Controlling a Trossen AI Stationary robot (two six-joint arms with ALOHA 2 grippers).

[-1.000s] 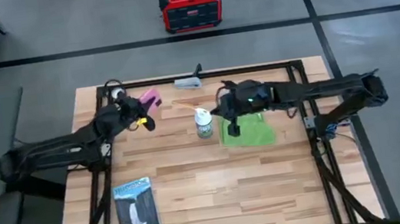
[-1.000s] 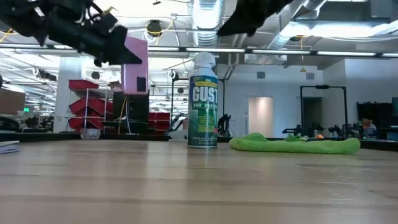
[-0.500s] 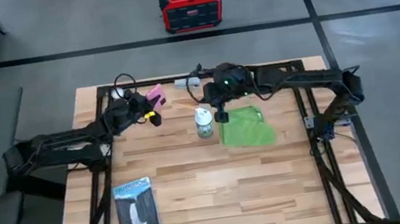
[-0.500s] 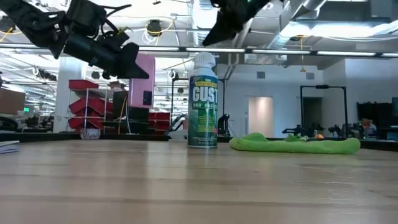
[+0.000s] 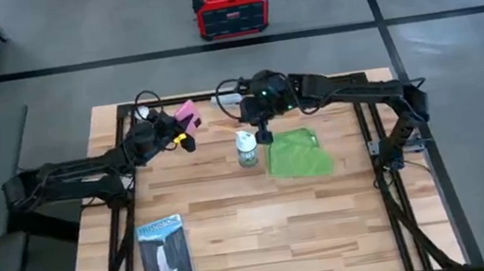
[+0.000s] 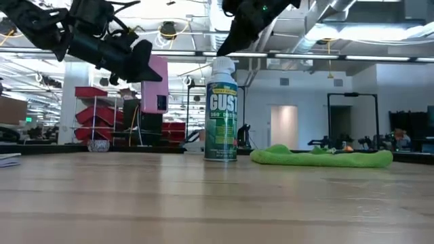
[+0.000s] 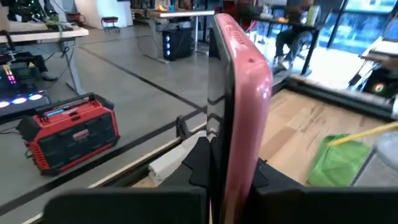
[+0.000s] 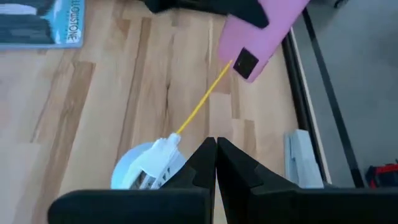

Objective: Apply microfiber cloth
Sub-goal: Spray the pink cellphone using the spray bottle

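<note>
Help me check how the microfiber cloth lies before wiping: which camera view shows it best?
The high view: the microfiber cloth lies fully visible, spread on the table beside the spray can. The low view shows only its rumpled edge. The left wrist view catches a corner; the right wrist view misses it.

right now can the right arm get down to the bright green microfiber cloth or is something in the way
Probably yes. The right end effector, fingers shut and empty, hangs above the table beside the green-and-white spray can, and the bright green microfiber cloth lies flat and uncovered next to it. Only the can stands close.
</note>
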